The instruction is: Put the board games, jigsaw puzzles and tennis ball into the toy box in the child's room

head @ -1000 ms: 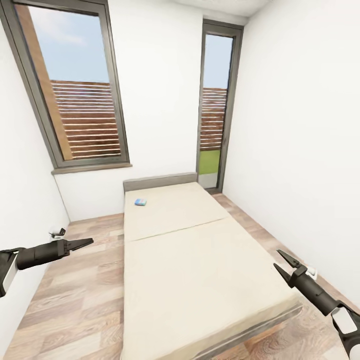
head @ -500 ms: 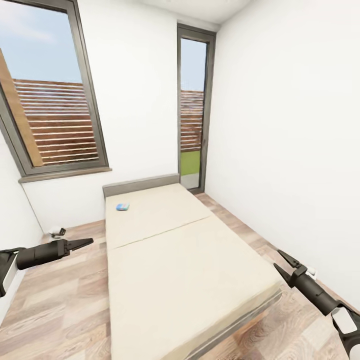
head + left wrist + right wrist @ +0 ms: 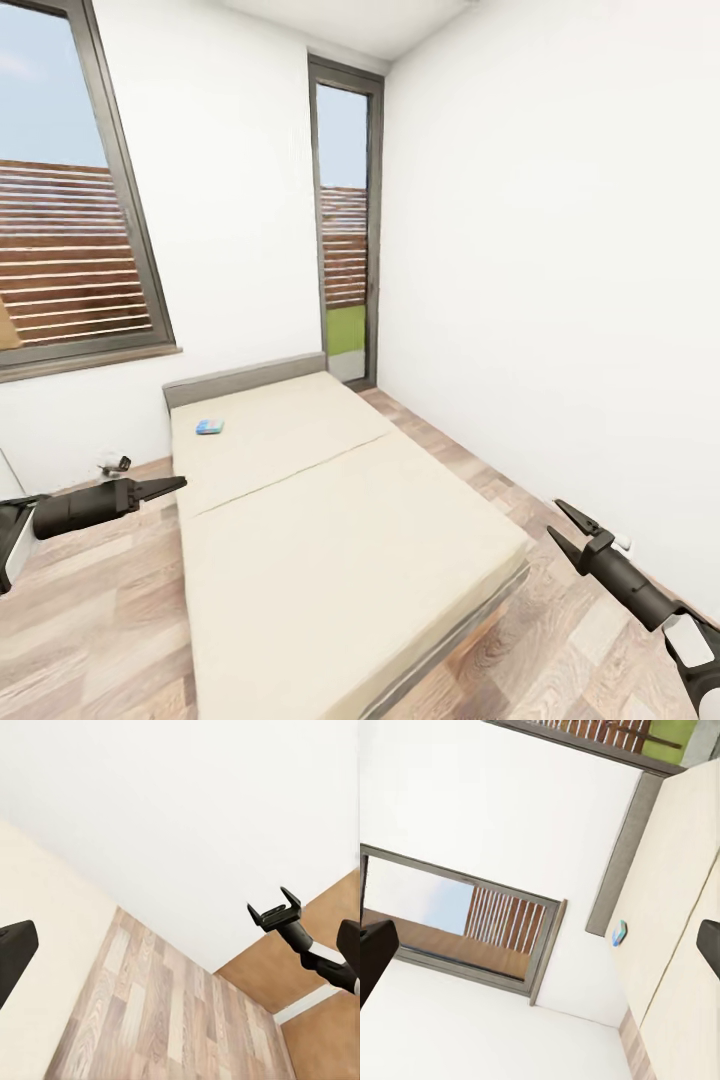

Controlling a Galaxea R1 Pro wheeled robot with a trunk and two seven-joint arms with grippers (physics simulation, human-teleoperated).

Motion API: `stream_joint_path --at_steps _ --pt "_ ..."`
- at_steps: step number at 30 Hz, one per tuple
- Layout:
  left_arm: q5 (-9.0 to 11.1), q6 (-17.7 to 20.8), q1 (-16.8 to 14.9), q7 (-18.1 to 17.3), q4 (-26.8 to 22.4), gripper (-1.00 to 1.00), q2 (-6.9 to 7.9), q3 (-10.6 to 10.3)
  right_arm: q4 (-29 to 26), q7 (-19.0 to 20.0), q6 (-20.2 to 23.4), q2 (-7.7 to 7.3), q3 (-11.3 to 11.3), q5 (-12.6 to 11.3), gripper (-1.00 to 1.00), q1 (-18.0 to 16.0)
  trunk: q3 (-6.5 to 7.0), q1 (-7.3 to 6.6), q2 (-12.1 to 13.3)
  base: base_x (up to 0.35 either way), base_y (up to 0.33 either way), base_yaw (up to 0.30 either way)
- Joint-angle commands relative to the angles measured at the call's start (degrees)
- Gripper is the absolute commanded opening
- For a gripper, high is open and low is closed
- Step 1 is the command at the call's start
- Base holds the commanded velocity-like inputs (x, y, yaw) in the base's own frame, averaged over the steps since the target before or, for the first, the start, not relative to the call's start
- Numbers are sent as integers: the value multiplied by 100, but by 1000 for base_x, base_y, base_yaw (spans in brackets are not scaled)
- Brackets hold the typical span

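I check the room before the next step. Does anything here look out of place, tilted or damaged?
Nothing looks damaged or spilled. One small blue board game lies alone on the bed, near the grey headboard. The small dark-and-white thing beside the left gripper is part of my own arm.

Plain white walls [image 3: 540,250] are lit by daylight through tall dark-framed windows [image 3: 345,220]; pale wood-plank flooring [image 3: 90,620] is laid beneath a low beige-mattressed bed [image 3: 330,540].

Both grippers spread, both arms outstretched.
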Motion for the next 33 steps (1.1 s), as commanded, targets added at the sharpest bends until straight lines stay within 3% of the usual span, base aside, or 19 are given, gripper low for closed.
stream_joint_path --at_steps 1,33 --pt "-1 61 1 -22 0 100 2 1 5 9 41 1 -15 -8 100 -5 3 2 -4 0 64 -256" --pt "-1 63 1 -22 -1 100 1 1 5 9 40 9 -15 -8 100 -5 64 2 -4 0 132 -68"
